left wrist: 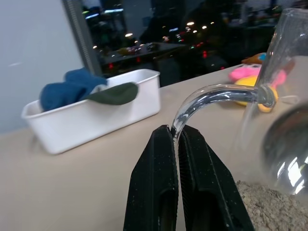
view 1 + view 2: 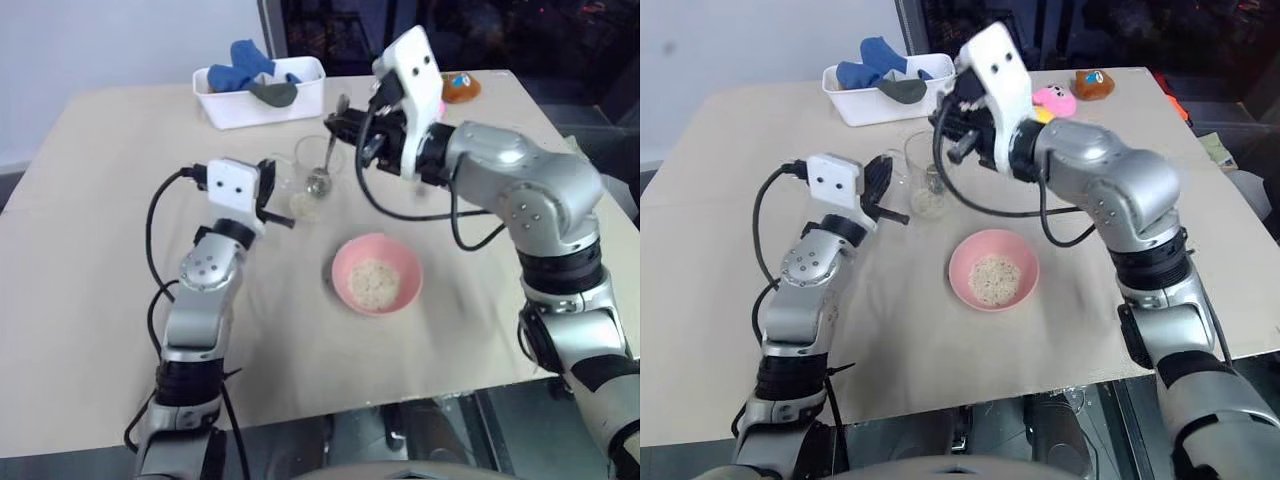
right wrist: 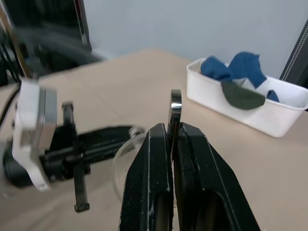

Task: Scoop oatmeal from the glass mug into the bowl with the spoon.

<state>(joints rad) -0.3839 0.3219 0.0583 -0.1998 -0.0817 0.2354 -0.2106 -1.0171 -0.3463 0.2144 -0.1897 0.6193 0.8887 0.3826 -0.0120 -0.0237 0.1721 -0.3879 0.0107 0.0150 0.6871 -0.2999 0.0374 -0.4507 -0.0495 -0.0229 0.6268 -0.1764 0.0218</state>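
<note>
**Both grippers clamped: one on the mug handle, one on the spoon**

Left gripper (image 1: 175, 144) has its two matte black fingers squeezed together on the curved clear handle of the glass mug (image 2: 312, 170); the left wrist view shows that pinch up close, plus a heap of flaky beige oatmeal (image 1: 269, 211) at the mug's base. Right gripper (image 3: 172, 139) is closed tight on the thin, shiny metal handle of the spoon (image 2: 327, 160), whose oval end hangs down inside the mug, as seen from the head camera.

From the mug, the round, smooth pink bowl (image 2: 345, 262) sits at about 5 o'clock on the tan table (image 2: 90, 250), close by but apart, with a small pile of oatmeal in it. At roughly 11 o'clock from the mug there's a white rectangular bin (image 2: 235, 108) holding blue and dark cloth. A pink toy (image 2: 1053, 98) and an orange one (image 2: 1095, 83) lie near the far edge, around 2 o'clock.

The right wrist view also catches the left gripper side-on next to the glass rim.
</note>
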